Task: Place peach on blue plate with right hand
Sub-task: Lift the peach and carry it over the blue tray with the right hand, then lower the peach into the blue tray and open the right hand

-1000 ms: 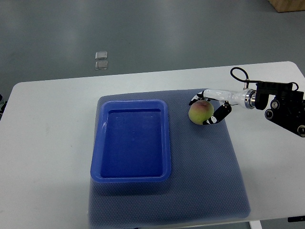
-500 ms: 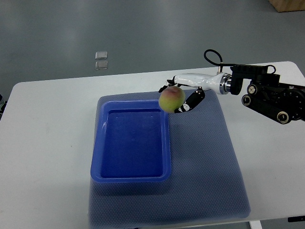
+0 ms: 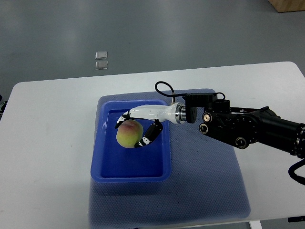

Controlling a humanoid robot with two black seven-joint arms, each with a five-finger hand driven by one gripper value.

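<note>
White fingers: right hand [image 3: 135,131] curled around the peach [image 3: 129,134], clamped on it.
Peach: over the blue plate [image 3: 106,162], inside its rim.
Plate: on grey mat [image 3: 205,181].

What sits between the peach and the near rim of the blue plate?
Nothing: in the top view only bare blue plate floor lies between the peach, gripped by the right hand, and the near rim.

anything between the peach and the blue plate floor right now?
Nothing visible. The right hand holds the peach over the blue plate, inside its rim. The plate floor around it is bare; the patch directly beneath is hidden by the peach.
</note>
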